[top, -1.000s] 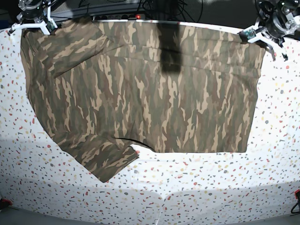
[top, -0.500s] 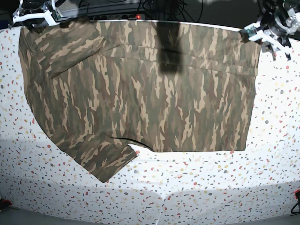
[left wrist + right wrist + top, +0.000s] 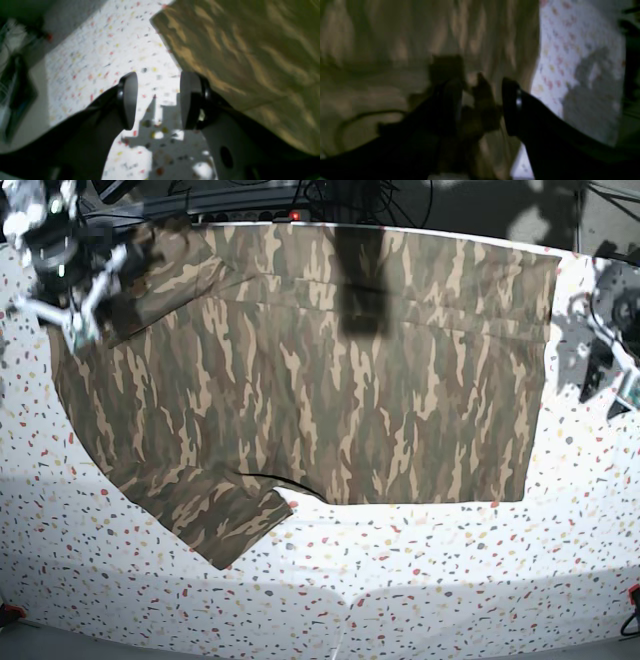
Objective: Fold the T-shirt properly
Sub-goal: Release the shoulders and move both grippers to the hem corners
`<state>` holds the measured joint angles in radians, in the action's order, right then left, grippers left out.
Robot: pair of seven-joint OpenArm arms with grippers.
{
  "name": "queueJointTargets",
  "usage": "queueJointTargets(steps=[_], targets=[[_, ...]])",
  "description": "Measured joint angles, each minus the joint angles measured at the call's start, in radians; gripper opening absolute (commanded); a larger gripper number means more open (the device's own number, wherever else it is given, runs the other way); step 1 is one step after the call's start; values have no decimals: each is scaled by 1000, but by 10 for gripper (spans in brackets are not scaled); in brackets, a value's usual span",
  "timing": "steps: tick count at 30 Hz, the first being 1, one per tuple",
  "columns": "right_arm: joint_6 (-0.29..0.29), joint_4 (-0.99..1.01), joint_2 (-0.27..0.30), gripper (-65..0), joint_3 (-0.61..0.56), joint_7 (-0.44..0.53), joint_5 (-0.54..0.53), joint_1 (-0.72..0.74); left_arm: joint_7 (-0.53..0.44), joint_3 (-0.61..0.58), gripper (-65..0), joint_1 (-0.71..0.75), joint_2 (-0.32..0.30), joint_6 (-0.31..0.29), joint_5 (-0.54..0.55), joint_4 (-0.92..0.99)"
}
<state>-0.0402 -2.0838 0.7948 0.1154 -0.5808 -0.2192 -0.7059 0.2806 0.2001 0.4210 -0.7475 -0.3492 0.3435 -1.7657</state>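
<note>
T-shirt [image 3: 310, 370] lies on the speckled bench [image 3: 420, 580] with its far side and far sleeve folded in over the body, camouflage side up, one sleeve [image 3: 225, 525] jutting toward the near edge. Its far edge runs along the bench's back edge. Left tool [image 3: 158, 101]: jaws wide, nothing between them, hovering over bare bench just beside the shirt's side edge. Right tool [image 3: 480, 105]: jaws apart, above the cloth near its edge; view dim and blurred, no cloth visibly gripped.
</note>
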Motion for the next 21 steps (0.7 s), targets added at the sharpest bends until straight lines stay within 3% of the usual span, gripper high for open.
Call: queueJointTargets(steps=[5, 9, 12, 17, 21], targets=[[39, 53, -6, -383, -1, -4, -169, 164, -17, -5, -381, -175, 65, -156, 117, 257], [61, 128, -8, -383, -3, 1, -283, 297, -13, 0, -381, -327, 72, -204, 234, 396], [132, 237, -8, -383, -3, 0, -383, 411, 25, -14, -381, -425, 88, -214, 275, 475], [212, 452, -7, -383, -20, -16, -553, 615, 32, -188, -381, -586, 99, -224, 249, 637], [249, 590, 22, -383, -156, -19, -581, 787, 1, -304, -381, -758, 139, -212, 225, 843]])
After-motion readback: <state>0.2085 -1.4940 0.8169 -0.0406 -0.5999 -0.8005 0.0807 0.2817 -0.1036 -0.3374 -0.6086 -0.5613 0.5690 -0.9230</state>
